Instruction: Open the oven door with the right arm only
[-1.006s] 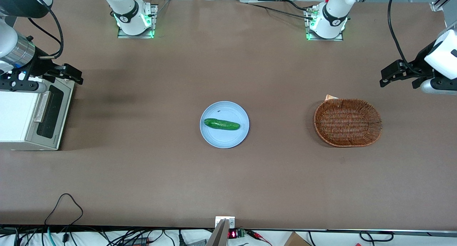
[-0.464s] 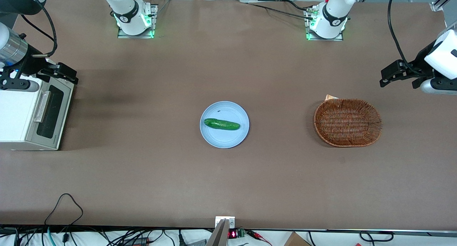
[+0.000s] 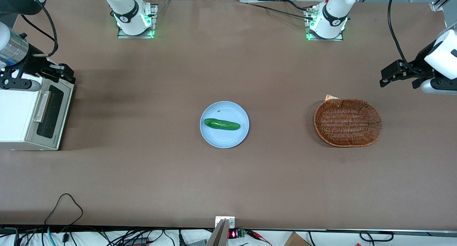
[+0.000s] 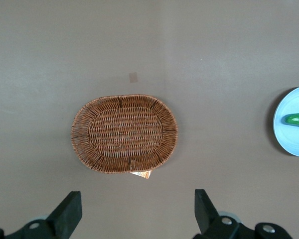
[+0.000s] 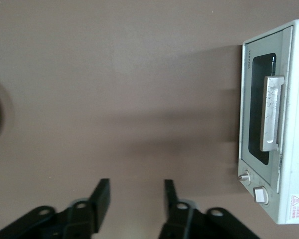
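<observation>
- Table (image 3: 228,181): brown; its near and far edges show in the front view.
- Oven (image 3: 16,119): at the working arm's end of the table, cut off by the frame edge, so only part of its cream body shows.
- Right arm (image 3: 12,49): mostly out of frame; silver cuff and black cable visible above the oven.
- Door (image 3: 50,112): shut, facing the table's middle, long axis running nearer-to-farther from the front camera; its farthest corner is hidden under the gripper.
- Handle (image 5: 271,113): silver bar, lengthwise along the door, over the dark window.
- Basket (image 3: 348,122): wicker, toward the parked arm's end; a tag pokes out beneath its rim.
- Plate (image 3: 214,137): blue, mid-table, holding a cucumber (image 3: 221,124).
- Gripper (image 3: 59,71): above the door's farthest corner; fingers (image 5: 100,200) spread apart, holding nothing.
- Writing: small lettering on the door frame, unreadable; warning sticker (image 5: 296,201) on the oven's top.
</observation>
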